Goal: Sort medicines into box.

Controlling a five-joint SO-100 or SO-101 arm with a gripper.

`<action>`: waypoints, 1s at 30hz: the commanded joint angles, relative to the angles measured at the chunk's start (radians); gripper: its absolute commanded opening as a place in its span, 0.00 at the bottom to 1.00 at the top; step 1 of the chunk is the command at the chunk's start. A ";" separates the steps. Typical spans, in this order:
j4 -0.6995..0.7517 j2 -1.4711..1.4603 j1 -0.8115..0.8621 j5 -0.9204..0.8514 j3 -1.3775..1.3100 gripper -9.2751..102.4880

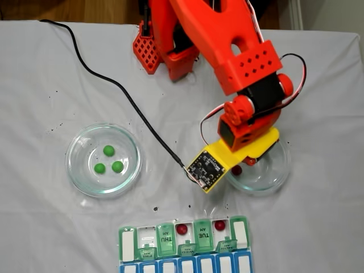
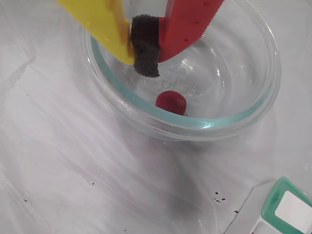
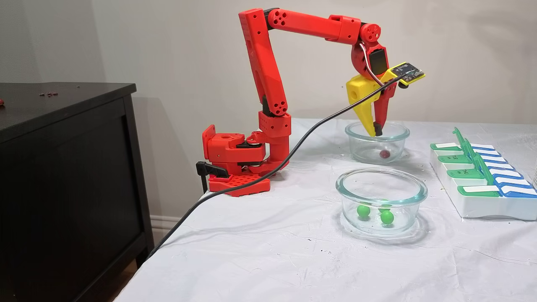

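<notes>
My gripper (image 2: 146, 58) hangs shut just above a clear glass dish (image 2: 219, 124), its yellow and red fingers pressed onto their own black foam pad and holding nothing. One dark red medicine ball (image 2: 170, 102) lies on that dish's floor, below the fingertips and apart from them. In a fixed view the same ball (image 3: 384, 154) sits under the gripper (image 3: 375, 133). Three green balls (image 1: 108, 151) rest in the other glass dish (image 1: 74, 170). The box (image 1: 128, 244) lies at the near edge, several green lids up, with two red balls (image 1: 181, 229) (image 1: 220, 225) in separate open compartments.
A black cable (image 1: 114, 85) runs across the white cloth from the far left to the wrist camera board. The red arm base (image 1: 153, 45) is clamped at the table's far edge. A black cabinet (image 3: 63, 167) stands beside the table. Tiny black specks dot the cloth.
</notes>
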 commanded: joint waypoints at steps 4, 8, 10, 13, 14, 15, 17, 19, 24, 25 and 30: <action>-0.061 0.041 -0.011 -0.006 0.011 0.14; -0.124 0.009 -0.008 -0.025 0.049 0.22; -0.175 -0.017 0.005 -0.026 0.074 0.23; -0.210 -0.071 0.020 -0.026 0.083 0.23; -0.216 -0.083 0.025 -0.026 0.083 0.24; -0.224 -0.092 0.029 -0.025 0.083 0.26; -0.235 -0.101 0.035 -0.028 0.084 0.30; -0.247 -0.101 0.041 -0.032 0.091 0.31; -0.287 -0.121 0.051 -0.043 0.106 0.31; -0.298 -0.130 0.054 -0.046 0.110 0.30; -0.339 -0.199 0.064 -0.049 0.110 0.33</action>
